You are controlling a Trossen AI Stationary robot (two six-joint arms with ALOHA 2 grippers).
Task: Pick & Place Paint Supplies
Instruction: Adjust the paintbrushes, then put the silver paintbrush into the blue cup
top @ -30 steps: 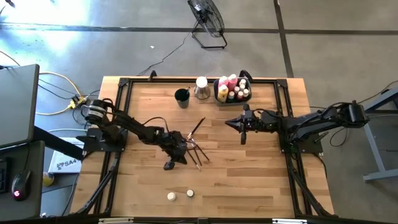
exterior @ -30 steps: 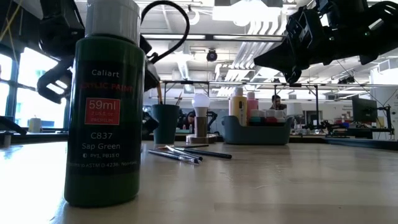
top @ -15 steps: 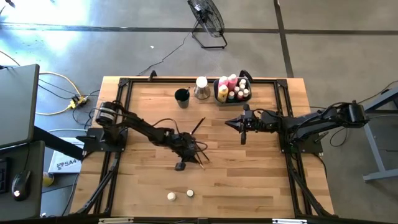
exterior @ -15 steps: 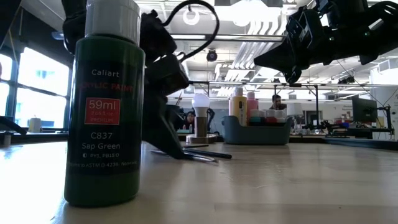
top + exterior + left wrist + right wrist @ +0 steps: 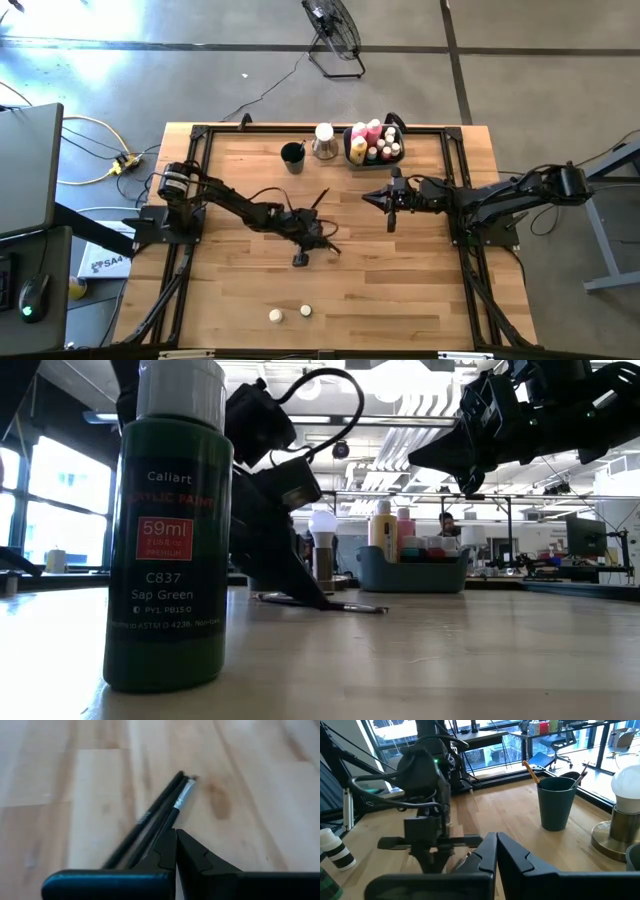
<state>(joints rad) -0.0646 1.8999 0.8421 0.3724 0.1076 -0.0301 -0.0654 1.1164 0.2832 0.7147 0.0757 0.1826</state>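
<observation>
Wooden table (image 5: 400, 290) is carrying everything, and I am going from the big things to the small ones. Both arms are reaching toward the middle. The left gripper (image 5: 318, 238) is pressing down right at the brushes (image 5: 318, 228), with its fingers clenched together; the left wrist view is showing the tips meeting just beside the thin handles (image 5: 150, 827), and I cannot tell if one handle is being pinched between them. The right gripper (image 5: 372, 198) is hanging clenched and empty, well apart from the brushes. The grey-blue bin (image 5: 392, 155) at the far edge is holding pink and yellow bottles, with a dark cup (image 5: 292, 155) near it. A green paint bottle (image 5: 168, 520) is standing close to the low camera. I am judging that the brushes are very light, stiff and slippery, lying flat, so they are likely rolling away easily; the middle of a handle is looking like the best place to take, not the bristles
</observation>
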